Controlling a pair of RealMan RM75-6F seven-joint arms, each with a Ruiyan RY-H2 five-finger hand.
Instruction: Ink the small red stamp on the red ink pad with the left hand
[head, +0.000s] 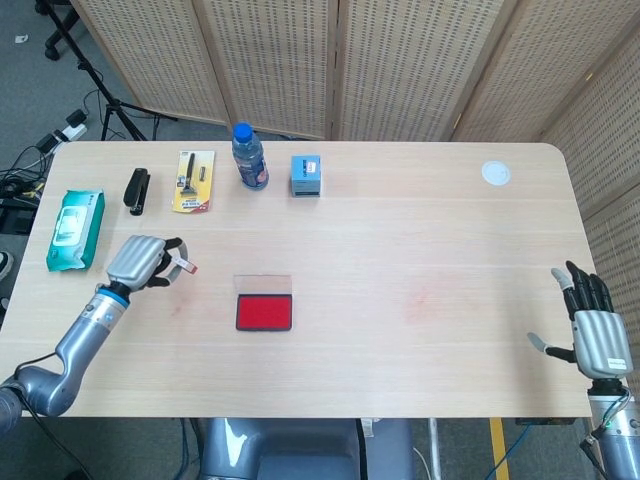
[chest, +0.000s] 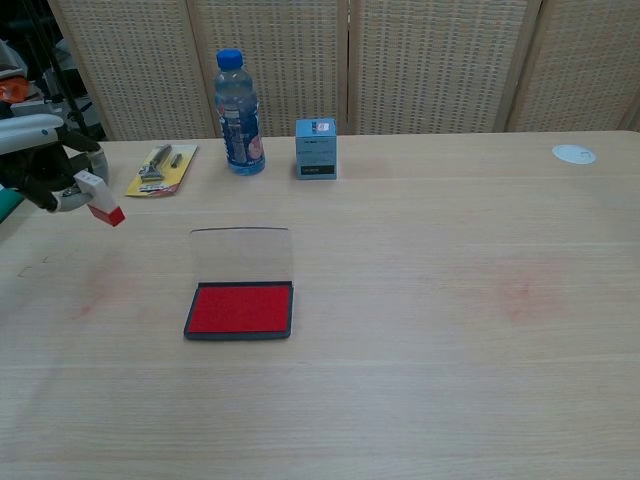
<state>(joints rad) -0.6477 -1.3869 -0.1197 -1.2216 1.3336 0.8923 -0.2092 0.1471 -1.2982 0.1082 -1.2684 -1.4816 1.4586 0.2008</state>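
My left hand hovers above the table's left side, well left of the red ink pad, and pinches the small red stamp by its white handle. In the chest view the left hand sits at the left edge with the stamp tilted, red end down and off the table. The ink pad lies open with its clear lid upright behind it. My right hand hovers at the table's front right corner, fingers spread and holding nothing.
Along the back stand a water bottle, a small blue box, a yellow card pack and a black stapler. A green wipes pack lies at the far left, a white disc at the back right.
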